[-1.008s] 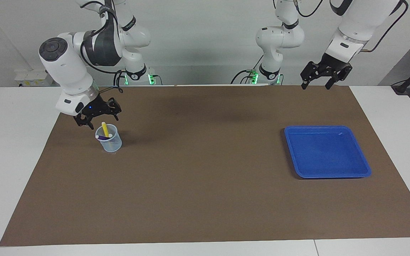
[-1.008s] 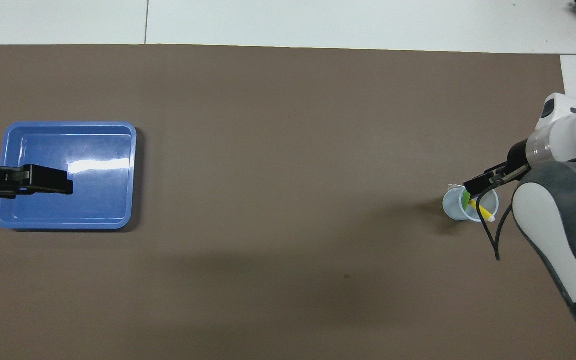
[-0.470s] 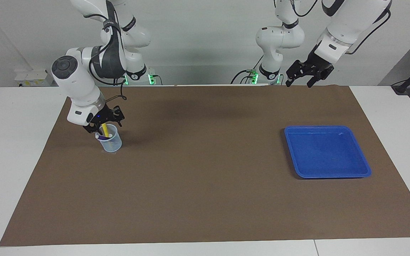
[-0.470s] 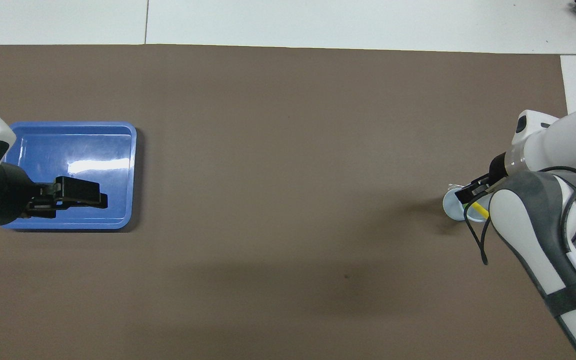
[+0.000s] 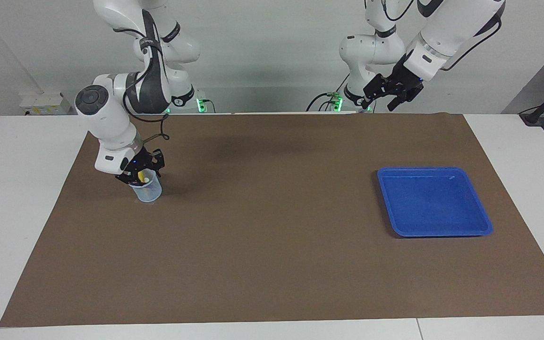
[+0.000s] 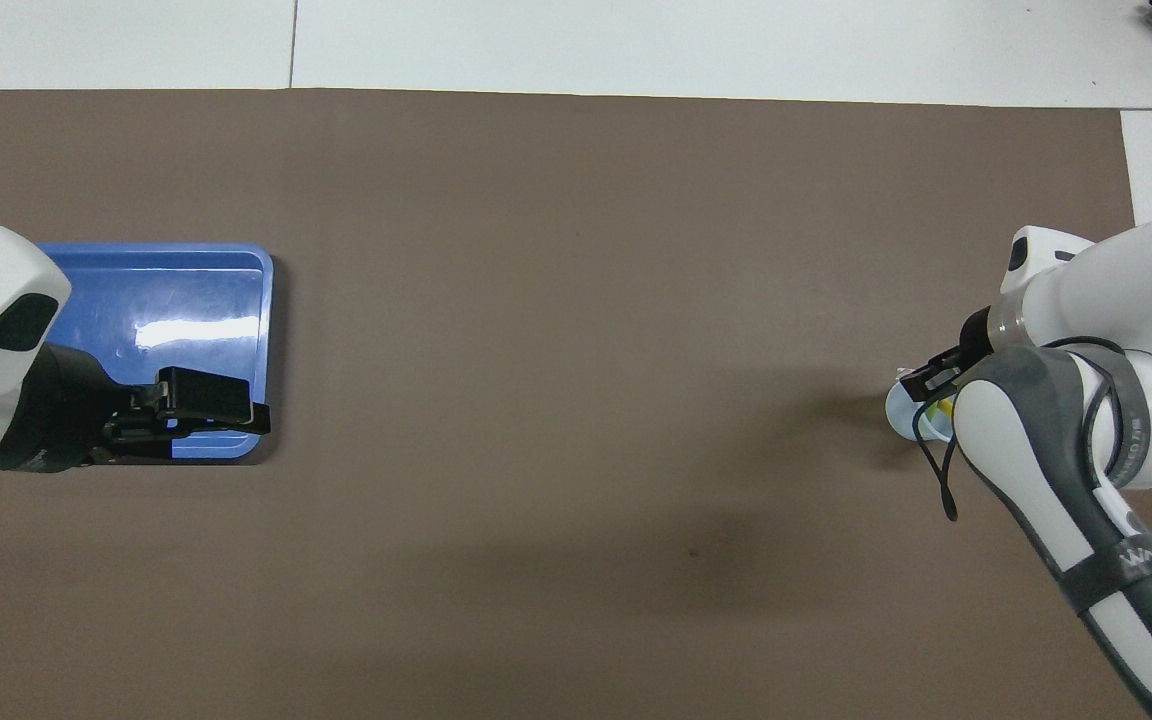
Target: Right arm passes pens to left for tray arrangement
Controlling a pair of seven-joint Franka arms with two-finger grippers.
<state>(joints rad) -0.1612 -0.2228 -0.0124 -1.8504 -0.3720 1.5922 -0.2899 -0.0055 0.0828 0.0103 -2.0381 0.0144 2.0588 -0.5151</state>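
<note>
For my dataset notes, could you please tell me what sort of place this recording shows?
Most likely a robotics lab bench: two white arms mounted at a white table, a brown mat marking the workspace, and staged props, a blue tray and a cup.

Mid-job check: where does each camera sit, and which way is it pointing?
Facing view: high across the table, looking at the robots; both arms show in part, right gripper at the cup, left gripper raised.
Overhead view: above the robots' end, looking steeply down; forearms and grippers enter from the sides.
Shared, half a turn apart: blue tray, cup, brown mat.
</note>
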